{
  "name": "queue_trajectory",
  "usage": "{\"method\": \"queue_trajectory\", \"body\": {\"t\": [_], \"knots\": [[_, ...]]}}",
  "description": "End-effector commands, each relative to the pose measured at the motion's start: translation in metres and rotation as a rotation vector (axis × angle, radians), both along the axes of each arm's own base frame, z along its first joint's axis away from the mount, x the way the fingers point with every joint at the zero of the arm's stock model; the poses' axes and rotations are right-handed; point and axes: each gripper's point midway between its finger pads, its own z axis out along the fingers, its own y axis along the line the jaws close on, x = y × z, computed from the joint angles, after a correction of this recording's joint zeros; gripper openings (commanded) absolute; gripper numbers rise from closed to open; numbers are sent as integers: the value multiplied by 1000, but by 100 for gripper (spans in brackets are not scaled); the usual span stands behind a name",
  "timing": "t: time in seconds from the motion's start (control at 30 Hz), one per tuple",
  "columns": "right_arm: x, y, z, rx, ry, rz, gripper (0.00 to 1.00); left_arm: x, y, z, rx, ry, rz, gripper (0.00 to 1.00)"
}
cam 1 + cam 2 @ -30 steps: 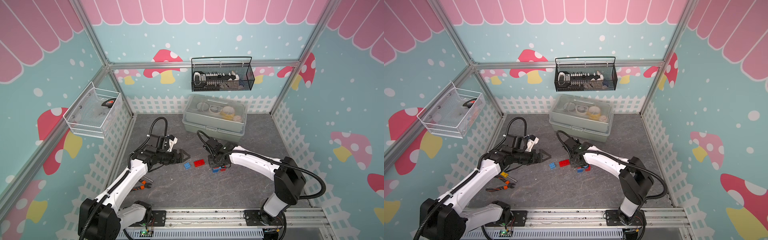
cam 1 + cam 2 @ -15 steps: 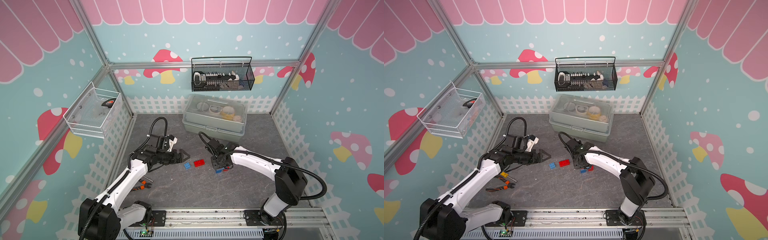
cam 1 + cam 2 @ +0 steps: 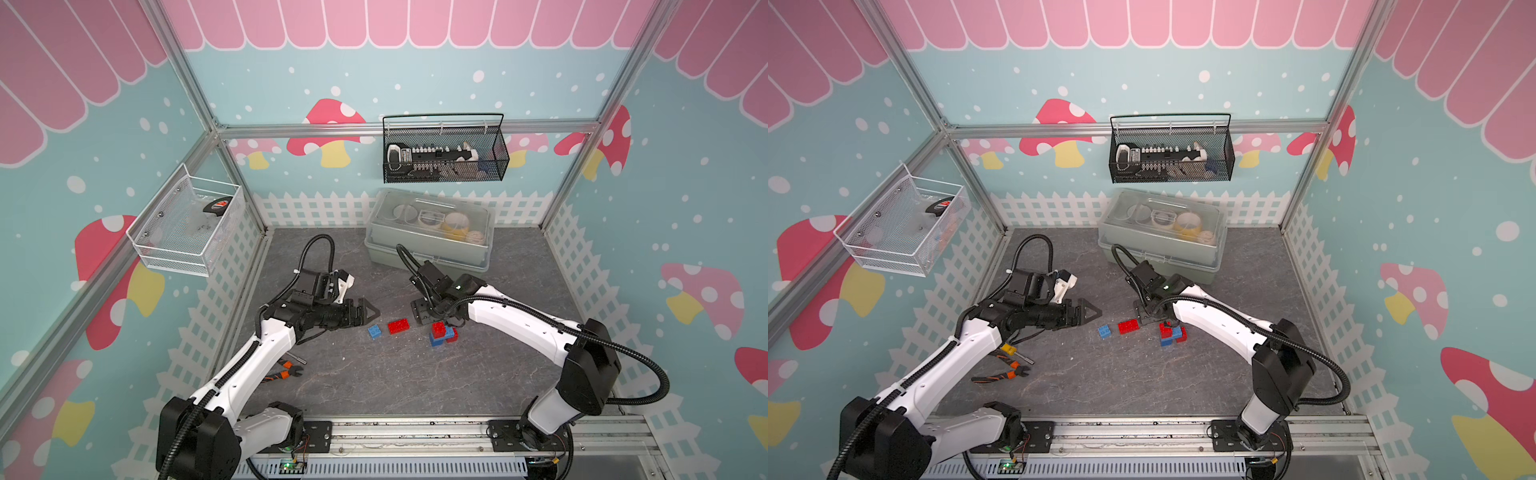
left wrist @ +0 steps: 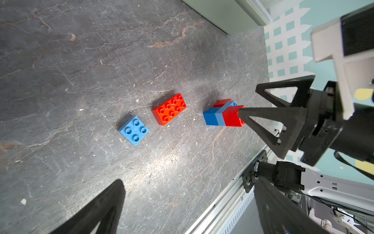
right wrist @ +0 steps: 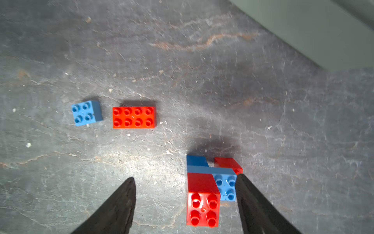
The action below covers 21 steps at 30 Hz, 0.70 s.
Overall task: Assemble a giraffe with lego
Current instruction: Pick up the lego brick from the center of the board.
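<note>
Now the right tool [image 5: 185,177] stands wide open astride the stepped red-and-blue brick giraffe [image 5: 202,186], gripping nothing; best lift straight up, lest a finger topple it.

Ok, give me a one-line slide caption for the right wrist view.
Right tool open around the part-built giraffe; a loose blue brick and red brick lie nearby on the grey table.

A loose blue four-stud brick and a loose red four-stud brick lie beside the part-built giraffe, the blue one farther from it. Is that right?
Not quite: the loose red brick has eight studs, two rows of four, as the right wrist view shows. The rest holds: the blue four-stud brick lies loose, farther from the part-built giraffe than the red one.
</note>
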Motion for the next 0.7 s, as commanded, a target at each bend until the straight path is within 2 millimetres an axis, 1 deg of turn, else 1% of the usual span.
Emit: {"method": "queue_trajectory", "body": {"t": [0.0, 0.07, 0.17, 0.27, 0.3, 0.33, 0.4, 0.5, 0.67], "knots": [[5, 18, -10, 2, 37, 47, 81, 2, 3, 1, 2, -12, 14, 99], [8, 30, -15, 5, 53, 60, 89, 2, 3, 1, 2, -10, 15, 99], [11, 49, -21, 4, 62, 82, 89, 2, 4, 0, 6, -6, 15, 99], [12, 61, -32, 10, 83, 84, 88, 3, 5, 1, 10, -10, 21, 99], [12, 64, -32, 16, 83, 86, 87, 3, 6, 0, 13, -9, 25, 99], [12, 67, -45, -4, 101, 84, 86, 3, 6, 1, 13, -11, 26, 99], [13, 72, -55, -11, 112, 75, 85, 3, 7, 1, 12, -13, 28, 99], [13, 77, -69, -16, 128, 72, 82, 3, 7, 3, 5, -13, 28, 99], [14, 81, -84, -33, 139, 67, 80, 3, 7, 3, 3, -14, 27, 99]]}}
